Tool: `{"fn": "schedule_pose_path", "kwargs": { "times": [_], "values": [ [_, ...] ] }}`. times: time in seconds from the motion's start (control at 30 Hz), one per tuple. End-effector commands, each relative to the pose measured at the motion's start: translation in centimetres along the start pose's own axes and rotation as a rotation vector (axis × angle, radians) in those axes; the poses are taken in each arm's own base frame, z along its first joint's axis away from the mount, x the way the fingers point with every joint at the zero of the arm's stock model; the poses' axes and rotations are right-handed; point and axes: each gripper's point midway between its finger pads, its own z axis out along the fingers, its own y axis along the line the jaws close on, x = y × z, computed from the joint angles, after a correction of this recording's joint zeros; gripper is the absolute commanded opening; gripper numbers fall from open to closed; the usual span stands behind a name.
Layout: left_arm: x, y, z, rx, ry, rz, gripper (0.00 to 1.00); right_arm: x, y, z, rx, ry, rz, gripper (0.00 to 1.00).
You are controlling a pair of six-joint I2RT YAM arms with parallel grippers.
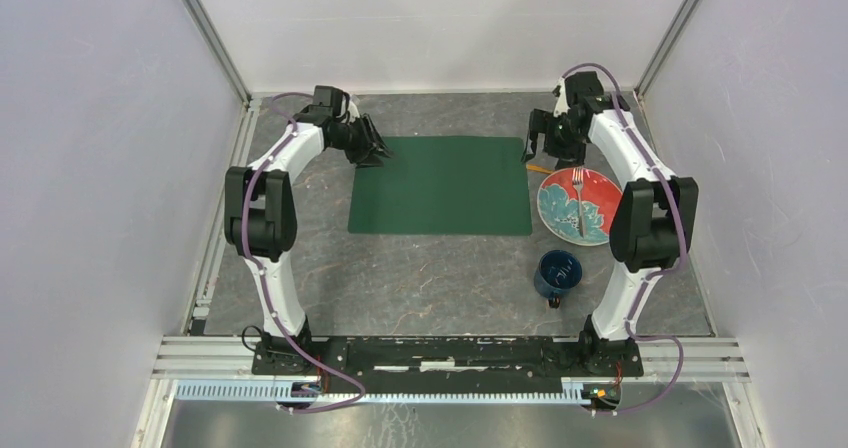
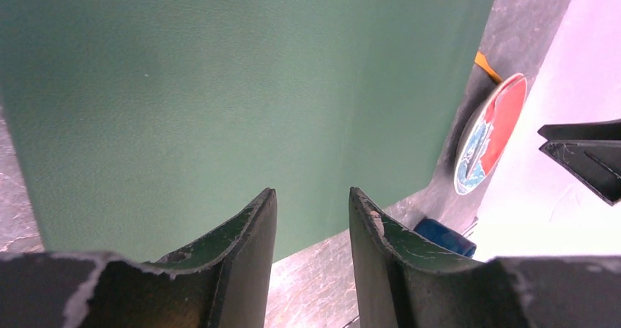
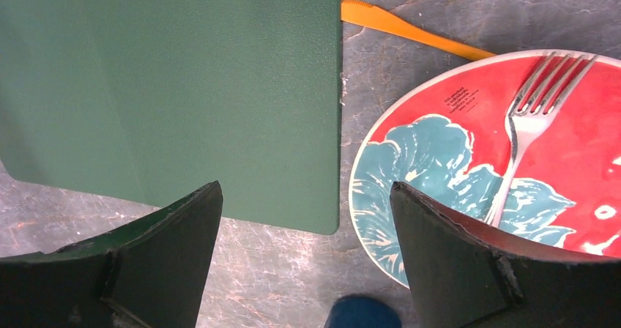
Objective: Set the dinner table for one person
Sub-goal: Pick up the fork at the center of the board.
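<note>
Bench [image 1: 420,278] check: both pincers released, nothing held.
The dark veined bench fills the cell floor and carries every item. A green placemat [image 1: 440,183] lies flat at its centre. The left pincer [image 2: 311,200] hangs at the mat's far left corner, jaws partly parted. The right pincer [image 3: 306,196] hangs at the far right corner, jaws wide. Just right of the mat sits a red and teal plate [image 1: 600,193] with a fork [image 1: 578,193] on it. An orange utensil [image 3: 410,31] lies beyond the plate, and a blue mug [image 1: 557,273] stands nearer the arms.
</note>
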Motion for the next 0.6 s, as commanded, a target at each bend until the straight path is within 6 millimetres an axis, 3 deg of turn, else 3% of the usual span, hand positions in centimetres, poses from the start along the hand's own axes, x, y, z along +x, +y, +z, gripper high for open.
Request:
{"fn": "schedule_pose_path", "kwargs": {
  "times": [0.0,0.17,0.3,0.57],
  "values": [
    [0.9,-2.6,-0.9,0.100,0.042,0.083,0.47,-1.2,-0.4,-2.4,0.044,-0.081,0.020,0.92],
    [1.3,-5.1,-0.4,0.200,0.095,0.116,0.46,0.2,-1.3,-3.4,0.090,-0.065,0.043,0.91],
    [2.0,-7.3,0.7,0.271,0.146,0.148,0.45,1.5,-3.0,-4.0,0.176,-0.064,0.064,0.92],
    [5.0,-11.9,4.1,0.385,0.268,0.223,0.44,1.7,-5.6,-5.3,0.299,-0.126,0.129,0.96]
  ]
}}
